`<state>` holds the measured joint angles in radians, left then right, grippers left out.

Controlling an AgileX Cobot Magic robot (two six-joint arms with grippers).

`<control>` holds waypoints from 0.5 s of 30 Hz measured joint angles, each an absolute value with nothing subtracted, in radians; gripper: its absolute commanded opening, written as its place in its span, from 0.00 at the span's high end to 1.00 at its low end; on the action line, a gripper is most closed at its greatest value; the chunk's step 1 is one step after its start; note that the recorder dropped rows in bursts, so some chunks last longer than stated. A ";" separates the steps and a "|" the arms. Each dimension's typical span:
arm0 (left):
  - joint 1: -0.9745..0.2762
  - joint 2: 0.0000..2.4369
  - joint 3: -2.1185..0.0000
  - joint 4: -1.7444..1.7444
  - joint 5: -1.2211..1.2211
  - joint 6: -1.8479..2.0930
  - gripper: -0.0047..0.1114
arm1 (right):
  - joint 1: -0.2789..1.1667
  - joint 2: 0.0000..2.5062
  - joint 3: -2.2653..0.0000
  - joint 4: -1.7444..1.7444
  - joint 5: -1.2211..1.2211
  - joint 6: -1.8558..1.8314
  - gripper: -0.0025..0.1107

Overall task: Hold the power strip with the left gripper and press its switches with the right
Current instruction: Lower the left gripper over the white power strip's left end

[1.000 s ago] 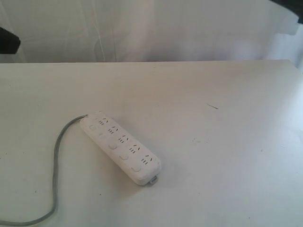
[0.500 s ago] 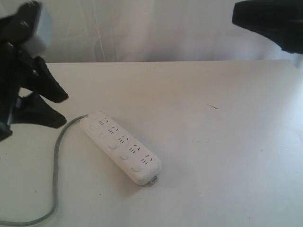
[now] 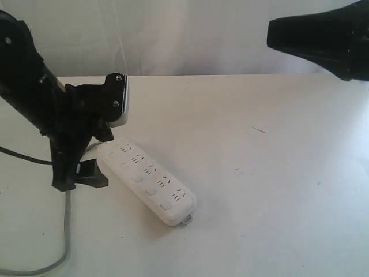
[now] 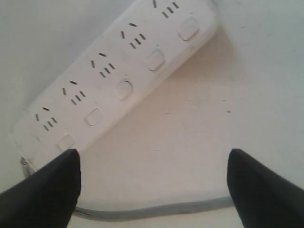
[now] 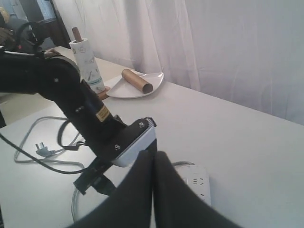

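Left fingers [image 4: 47, 190] spread wide, power strip [image 4: 114, 76] cord end just beside one; right fingers [image 5: 142, 190] pinched together, well apart.

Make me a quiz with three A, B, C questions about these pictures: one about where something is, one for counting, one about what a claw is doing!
1. Which end of the power strip is the left gripper beside?
A. the end with the grey cord
B. the other end
C. neither, off the table

2. How many switches does the strip have?
A. three
B. five
C. eight

3. The right gripper is:
A. wide open
B. shut, holding nothing
C. clamped on the cord

Answers: 1 A, its open fingers sit by the cord end; 2 B, five buttons in one row; 3 B, the two fingers touch with nothing between.
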<state>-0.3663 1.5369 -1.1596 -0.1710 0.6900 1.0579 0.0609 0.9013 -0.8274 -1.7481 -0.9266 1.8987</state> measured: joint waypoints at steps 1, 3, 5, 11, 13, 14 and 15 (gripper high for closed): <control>-0.369 1.552 -1.160 -0.169 0.661 1.071 0.20 | 0.061 0.901 -0.827 -1.748 -0.929 1.900 0.98; -0.376 1.575 -1.160 -0.147 0.614 1.087 0.20 | 0.061 0.901 -0.827 -1.748 -0.936 1.900 0.98; -0.388 1.590 -1.160 -0.124 0.580 1.091 0.20 | 0.061 0.901 -0.818 -1.748 -0.938 1.900 0.98; -0.407 1.597 -1.160 -0.113 0.538 1.082 0.20 | 0.061 0.901 -0.779 -1.753 -0.965 1.902 0.98; -0.407 1.597 -1.160 -0.113 0.544 1.039 0.20 | 0.061 0.901 -0.774 -1.752 -0.976 1.902 0.98; -0.407 1.597 -1.160 -0.113 0.549 1.011 0.20 | 0.061 0.901 -0.772 -1.752 -0.981 1.902 0.98; -0.407 1.597 -1.160 -0.112 0.562 0.989 0.20 | 0.061 0.899 -0.771 -1.752 -0.981 1.902 0.98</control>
<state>-0.4069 1.5967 -1.1596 -0.1120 0.5616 0.9890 0.0609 0.8995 -0.7712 -1.7523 -0.9812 1.9024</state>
